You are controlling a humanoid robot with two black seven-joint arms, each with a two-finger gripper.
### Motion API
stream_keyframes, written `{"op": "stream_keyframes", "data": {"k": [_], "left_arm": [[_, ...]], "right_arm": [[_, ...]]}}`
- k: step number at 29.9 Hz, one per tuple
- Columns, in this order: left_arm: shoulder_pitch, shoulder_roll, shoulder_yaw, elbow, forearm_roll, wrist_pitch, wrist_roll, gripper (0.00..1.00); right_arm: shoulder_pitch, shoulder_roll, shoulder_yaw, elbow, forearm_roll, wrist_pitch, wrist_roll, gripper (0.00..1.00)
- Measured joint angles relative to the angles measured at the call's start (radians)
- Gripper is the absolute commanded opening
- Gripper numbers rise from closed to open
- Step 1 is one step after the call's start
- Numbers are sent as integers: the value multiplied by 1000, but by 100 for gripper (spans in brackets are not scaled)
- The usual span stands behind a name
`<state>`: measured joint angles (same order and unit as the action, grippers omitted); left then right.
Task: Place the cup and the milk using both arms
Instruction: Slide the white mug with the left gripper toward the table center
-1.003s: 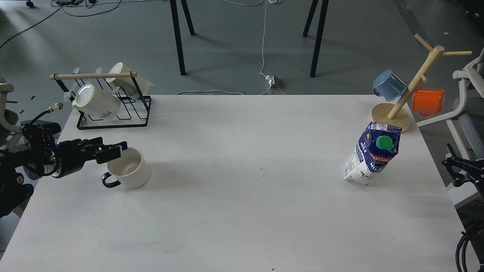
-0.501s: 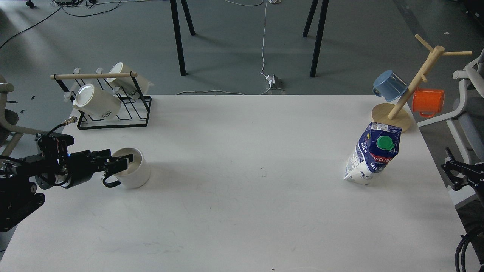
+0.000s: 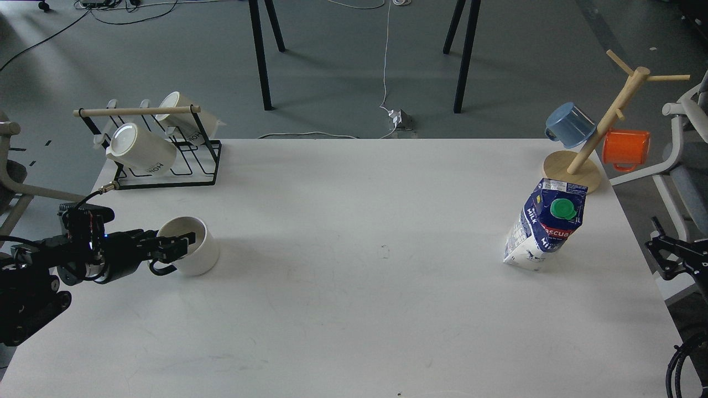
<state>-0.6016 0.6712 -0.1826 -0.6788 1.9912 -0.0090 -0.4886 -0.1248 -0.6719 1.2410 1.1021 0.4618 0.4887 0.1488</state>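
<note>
The cup (image 3: 194, 253), a squat white mug with a black loop handle, sits at the table's left side and leans slightly to the left. My left gripper (image 3: 176, 246) straddles its near-left rim, one finger inside and one outside by the handle, closed on the wall. The milk (image 3: 545, 224), a blue-and-white carton with a green cap, stands leaning at the right side. My right gripper (image 3: 659, 250) hangs off the table's right edge, well apart from the milk. It looks small and dark, so its fingers cannot be told apart.
A black wire rack (image 3: 166, 171) with a wooden bar holds two cream lettered mugs at the back left. A wooden mug tree (image 3: 575, 168) with a blue mug (image 3: 569, 124) and an orange mug (image 3: 625, 149) stands at the back right. The white table (image 3: 359, 265) spans the view.
My left gripper has come down and forward from above the cup onto its rim and closed there. The cup has tipped slightly. The right arm and the milk have barely moved.
</note>
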Motion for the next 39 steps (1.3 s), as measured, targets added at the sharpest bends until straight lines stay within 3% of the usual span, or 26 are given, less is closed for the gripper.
{"op": "stream_keyframes", "data": {"k": [1,5,9,13,18,28,39], "left_arm": [[0,1,0,-2,0,2,0,4],[-1,2,-1,-12,0,25,0,0],[-12,8,-2,-42,0,31,0,0],[-43,42,-7,-164,-1,25,0,0],[-121,15,-13,-244,-6,-41,0,0],[-190,-292,1,-95,-8,-86,0,0],[-187,-416,95,-10,-2,-80,0,9]], "right_arm": [[-1,0,0,0,0,0,0,98],[-7,0,0,-1,0,0,0,98],[-9,0,-1,-1,0,0,0,98],[-13,0,-2,-1,0,0,0,98],[-13,0,0,-1,0,0,0,98],[-20,0,4,-16,1,0,0,98],[-21,-1,5,-26,2,0,2,98]]}}
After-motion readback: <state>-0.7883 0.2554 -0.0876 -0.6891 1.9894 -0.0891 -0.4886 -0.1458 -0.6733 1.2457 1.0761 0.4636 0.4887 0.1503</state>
